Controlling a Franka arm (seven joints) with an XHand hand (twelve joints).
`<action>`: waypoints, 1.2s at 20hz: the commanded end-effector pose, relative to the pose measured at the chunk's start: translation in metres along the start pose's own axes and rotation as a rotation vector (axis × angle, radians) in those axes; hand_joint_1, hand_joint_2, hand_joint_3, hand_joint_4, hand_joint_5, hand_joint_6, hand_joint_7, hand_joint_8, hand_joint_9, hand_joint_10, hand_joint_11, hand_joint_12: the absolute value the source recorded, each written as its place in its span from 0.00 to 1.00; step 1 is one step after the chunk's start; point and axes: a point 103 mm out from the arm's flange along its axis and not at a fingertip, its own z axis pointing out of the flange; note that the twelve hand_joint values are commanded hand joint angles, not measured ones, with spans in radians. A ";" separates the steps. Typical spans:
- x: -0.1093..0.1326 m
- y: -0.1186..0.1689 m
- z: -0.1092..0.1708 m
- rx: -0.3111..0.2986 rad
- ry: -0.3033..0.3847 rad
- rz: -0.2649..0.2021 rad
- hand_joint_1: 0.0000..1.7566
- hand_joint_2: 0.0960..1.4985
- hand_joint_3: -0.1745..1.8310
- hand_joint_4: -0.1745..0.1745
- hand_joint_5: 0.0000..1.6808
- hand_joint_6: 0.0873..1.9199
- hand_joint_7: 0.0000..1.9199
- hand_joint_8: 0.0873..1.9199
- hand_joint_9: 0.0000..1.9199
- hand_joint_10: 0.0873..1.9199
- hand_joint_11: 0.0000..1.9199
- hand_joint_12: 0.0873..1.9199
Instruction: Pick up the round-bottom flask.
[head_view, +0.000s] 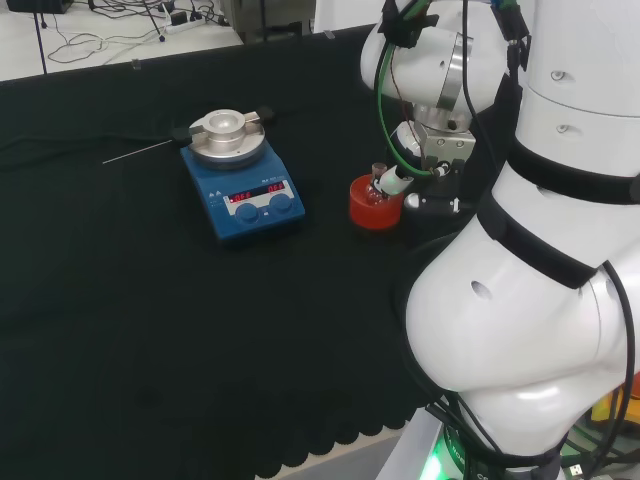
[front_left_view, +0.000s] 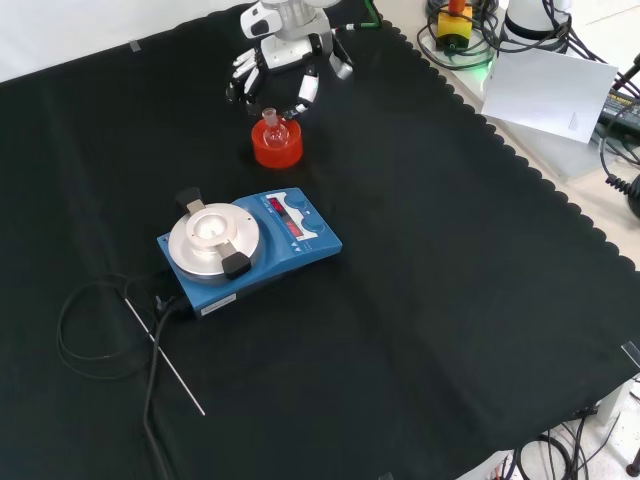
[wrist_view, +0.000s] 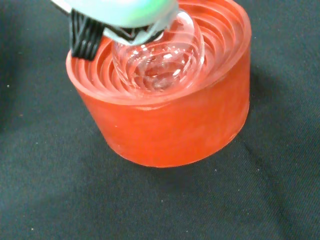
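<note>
I have the hand (front_left_view: 285, 62) above and just behind the red ribbed stand (front_left_view: 277, 143) in the front view, its fingers (front_left_view: 308, 89) spread and hanging down, relaxed and holding nothing. One fingertip comes down close to the neck of the round-bottom flask (front_left_view: 272, 128), though I cannot tell whether it touches the glass. In the wrist view a blurred pale part of the hand (wrist_view: 122, 12) sits right over the flask's clear bulb (wrist_view: 160, 62), which rests in the ribbed hollow of the stand (wrist_view: 170, 125), upright as far as I can see. In the head view the hand (head_view: 440, 165) is at the right side of the stand (head_view: 375, 205), partly behind the arm's own links, with the flask neck (head_view: 379, 177) rising between stand and hand. Well away from the hand, nearer the front camera, I see the blue hotplate stirrer (front_left_view: 250, 250) with its round metal top, and a thin metal probe (front_left_view: 165, 357) lying on the black cloth (front_left_view: 450, 300) in front of it.
</note>
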 end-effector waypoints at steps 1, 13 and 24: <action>0.003 0.006 0.001 0.004 -0.010 -0.003 0.56 0.36 0.46 0.24 0.45 0.36 0.14 0.34 0.24 0.33 0.12 0.71; 0.008 0.013 0.002 0.010 -0.010 -0.014 0.55 0.36 0.46 0.23 0.45 0.37 0.14 0.34 0.25 0.33 0.12 0.71; 0.005 0.016 0.001 0.010 -0.025 -0.002 0.55 0.38 0.46 0.20 0.49 0.39 0.14 0.34 0.25 0.33 0.13 0.71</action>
